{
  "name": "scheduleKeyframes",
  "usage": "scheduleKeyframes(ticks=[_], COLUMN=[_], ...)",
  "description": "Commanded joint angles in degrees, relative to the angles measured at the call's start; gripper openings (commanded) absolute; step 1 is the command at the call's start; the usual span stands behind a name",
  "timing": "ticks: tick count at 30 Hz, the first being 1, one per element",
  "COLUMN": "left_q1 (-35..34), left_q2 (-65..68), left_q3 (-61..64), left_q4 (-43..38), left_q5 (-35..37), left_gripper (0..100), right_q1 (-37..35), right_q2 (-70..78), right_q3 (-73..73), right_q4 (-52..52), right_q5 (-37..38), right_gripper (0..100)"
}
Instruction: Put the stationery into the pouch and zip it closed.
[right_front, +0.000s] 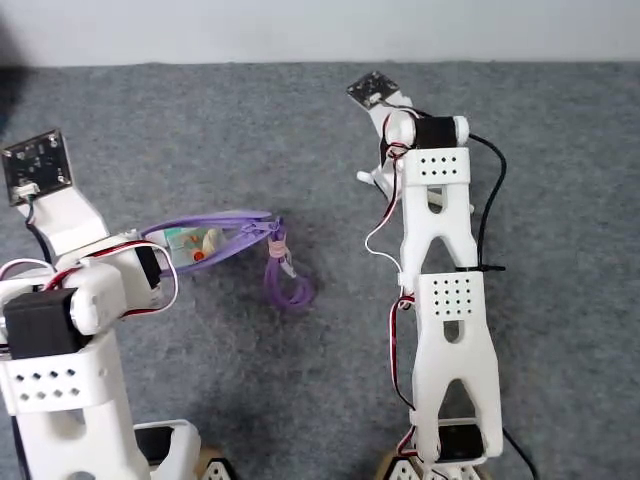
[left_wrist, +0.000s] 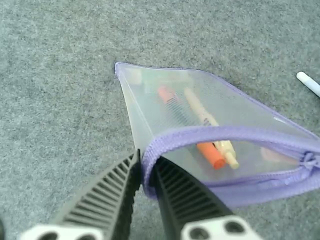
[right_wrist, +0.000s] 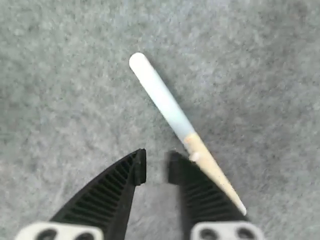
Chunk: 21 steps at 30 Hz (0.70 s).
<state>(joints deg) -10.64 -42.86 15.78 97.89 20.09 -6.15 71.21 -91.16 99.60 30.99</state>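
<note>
Clearly the step in hand is the pickup of the last loose item, so the advice centres on the right arm.

From the left wrist view, the left gripper (left_wrist: 145, 175) is pinched tight on the purple zip edge of the pouch (left_wrist: 165, 125), lifting one corner of the mouth off the grey carpet (left_wrist: 60, 75). An orange pen (left_wrist: 212, 155) and a beige pen (left_wrist: 205, 117) already lie inside. The zip pull (left_wrist: 309, 160) sits at the far end of the opening. This hold should stay steady and high, so the mouth gapes towards the incoming item.

From the right wrist view, the right gripper (right_wrist: 155, 167) hangs low over the carpet with only a narrow gap between its fingers and nothing in it. The white pen (right_wrist: 165, 102) lies flat and slantwise, its tan end running beside one finger, not between the two. To grasp well, I judge the fingers must open wider, shift across to straddle the barrel near its middle, and turn to cross it squarely before closing.

From the high view, the pouch and its looped wrist strap (right_front: 288, 288) lie well apart from the right arm. A white sliver beside that arm is probably the pen. The carry should end with the pen's tip aimed along the opening.
</note>
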Motion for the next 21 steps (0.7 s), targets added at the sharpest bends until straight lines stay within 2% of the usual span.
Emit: scheduleKeyframes(ticks=[1, 9, 14, 16, 21], left_q1=[-0.35, -0.35, -0.35, -0.44, -0.35], left_q2=[-0.44, -0.44, -0.44, -0.44, -0.35], left_q3=[-3.12, -3.12, -3.3, -3.3, -3.3], left_q4=[0.0, 0.09, 1.32, 1.32, 1.05], left_q5=[0.35, 0.35, 0.35, 0.35, 0.35], left_gripper=[1, 1, 1, 1, 1], right_q1=[-0.57, -2.07, -3.21, -3.38, -3.38], right_q2=[-0.92, -0.92, -1.1, -1.1, -1.54], right_q3=[-1.76, 11.08, 17.67, 17.23, 17.05], right_q4=[-2.59, -15.96, -17.54, -16.48, -12.79], right_q5=[0.7, 0.79, 0.79, 0.79, 0.88], right_gripper=[25.8, 22.1, 21.7, 18.0, 0.2])
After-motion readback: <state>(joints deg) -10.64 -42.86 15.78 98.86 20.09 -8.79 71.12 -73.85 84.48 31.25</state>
